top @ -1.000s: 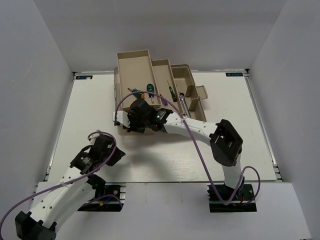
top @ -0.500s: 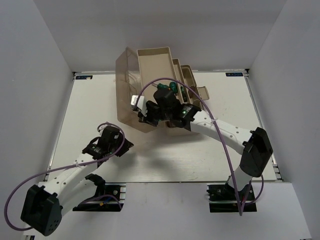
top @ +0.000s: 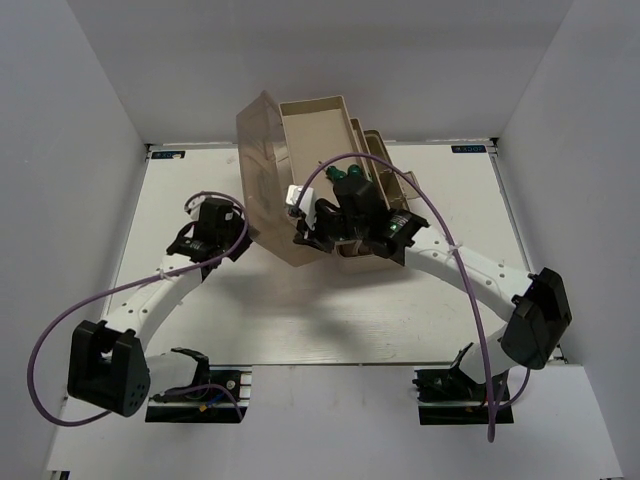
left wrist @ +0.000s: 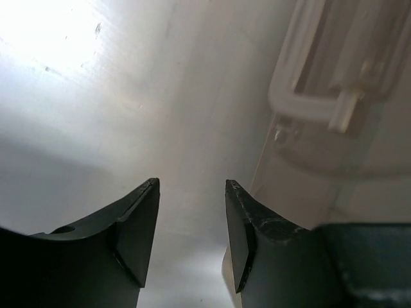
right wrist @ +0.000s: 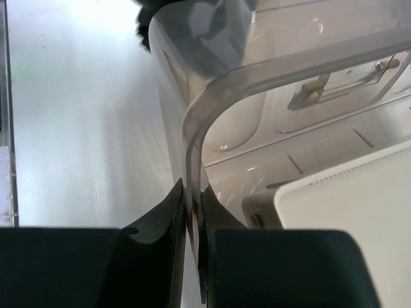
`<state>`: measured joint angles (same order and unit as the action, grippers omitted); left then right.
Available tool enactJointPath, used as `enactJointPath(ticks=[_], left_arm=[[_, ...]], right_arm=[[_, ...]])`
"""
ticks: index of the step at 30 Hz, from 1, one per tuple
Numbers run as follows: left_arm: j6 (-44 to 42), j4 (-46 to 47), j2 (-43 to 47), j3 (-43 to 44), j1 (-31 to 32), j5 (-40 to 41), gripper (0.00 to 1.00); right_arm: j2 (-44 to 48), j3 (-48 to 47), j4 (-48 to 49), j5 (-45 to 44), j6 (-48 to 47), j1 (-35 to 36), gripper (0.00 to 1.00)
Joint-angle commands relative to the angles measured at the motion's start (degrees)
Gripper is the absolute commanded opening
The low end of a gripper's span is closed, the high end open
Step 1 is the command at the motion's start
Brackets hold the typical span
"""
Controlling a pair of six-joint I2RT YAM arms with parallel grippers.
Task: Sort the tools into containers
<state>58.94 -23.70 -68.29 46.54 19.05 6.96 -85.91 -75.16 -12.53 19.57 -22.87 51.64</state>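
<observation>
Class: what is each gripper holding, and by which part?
The right gripper pinches the translucent lid by its edge. The left gripper is open, holding nothing.

Lid [top: 262, 172] raised further; left pincer [left wrist: 191, 187] moved closer.

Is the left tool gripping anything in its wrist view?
No, the left tool stands open, and only bare table shows in the gap between its two fingers.

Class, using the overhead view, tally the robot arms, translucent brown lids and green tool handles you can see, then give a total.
robot arms: 2
translucent brown lid: 1
green tool handles: 2
Total: 5
</observation>
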Motion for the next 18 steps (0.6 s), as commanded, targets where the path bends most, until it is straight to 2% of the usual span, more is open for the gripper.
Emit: enactJointPath(ticks=[1,5,6,8,9,10,14,18], left_arm=[[-1.72,3.30,-1.93,3.38,-1.90,-2.30,0.56],[-2.86,5.25,-4.30,5.22,-3.13,-4.76,0.56],[-2.86,5.94,-6.05,5.92,-3.14,-6.33,0.56],[-3.47,5.95,-7.73,8.03,-3.14,-7.04,0.56],[-3.48,6.47,-8.60,8.82,-3.66,-7.75,0.56],[-4.17,6.48,-10.00,10.31,-3.67,-7.75,0.56],[-5.23,6.48,-12.39,13.57,-4.19,-8.37,0.56],[-5.76,6.48,-14.76,15.67,-4.72,-9.42,0.56]], right_arm=[[5.49,-1.92,9.99,1.69,1.07,-0.13,0.00],[5.49,-2.71,7.97,3.28,1.78,-0.57,0.00],[5.31,-3.06,6.66,3.54,1.52,-0.57,0.03],[5.14,-4.29,5.25,4.24,0.73,-0.66,0.25],[5.05,-5.17,2.80,4.33,0.12,-0.40,0.45],[5.40,-5.70,2.08,4.25,-3.02,-0.57,0.49],[8.56,-5.09,-0.20,0.22,-7.53,-0.57,0.61],[11.37,-4.04,-1.97,-3.83,-12.02,-0.75,0.62]])
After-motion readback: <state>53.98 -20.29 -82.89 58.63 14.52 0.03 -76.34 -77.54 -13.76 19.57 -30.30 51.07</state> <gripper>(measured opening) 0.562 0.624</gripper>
